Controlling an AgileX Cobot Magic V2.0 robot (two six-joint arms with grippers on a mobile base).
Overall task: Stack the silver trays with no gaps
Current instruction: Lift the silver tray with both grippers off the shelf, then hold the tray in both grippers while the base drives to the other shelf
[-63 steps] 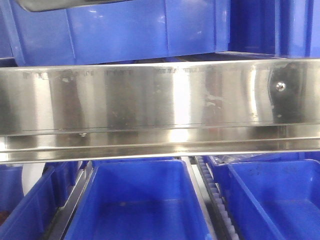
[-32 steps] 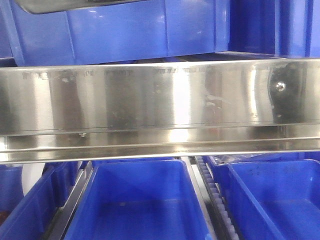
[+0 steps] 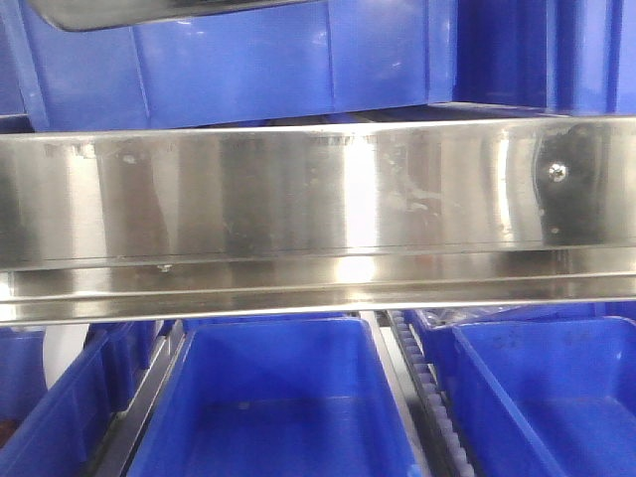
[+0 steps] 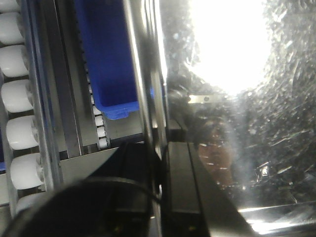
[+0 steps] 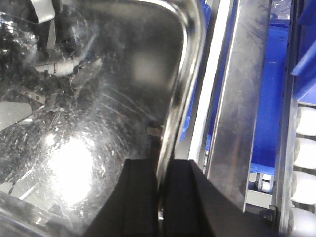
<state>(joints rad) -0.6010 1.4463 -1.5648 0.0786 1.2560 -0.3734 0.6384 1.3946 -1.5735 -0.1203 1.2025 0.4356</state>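
A silver tray shows as a shiny scratched pan in both wrist views. In the left wrist view my left gripper (image 4: 159,163) is shut on the tray's left rim (image 4: 143,89), one black finger (image 4: 180,177) inside the pan. In the right wrist view my right gripper (image 5: 159,170) is shut on the tray's right rim (image 5: 185,79), one finger (image 5: 140,197) inside. The tray's inside (image 5: 89,113) reflects a bright light. In the front view only a grey edge of the tray (image 3: 149,12) shows at the top left, above a blue bin. I see no second tray.
A long brushed-steel shelf rail (image 3: 318,219) with a screw (image 3: 558,171) crosses the front view. Blue plastic bins sit above (image 3: 258,60) and below it (image 3: 288,397). White rollers (image 4: 19,98) and steel rack rails (image 5: 242,108) run beside the tray.
The tray edge at the top left of the front view has come slightly lower and shows more. The rail and bins have not moved.
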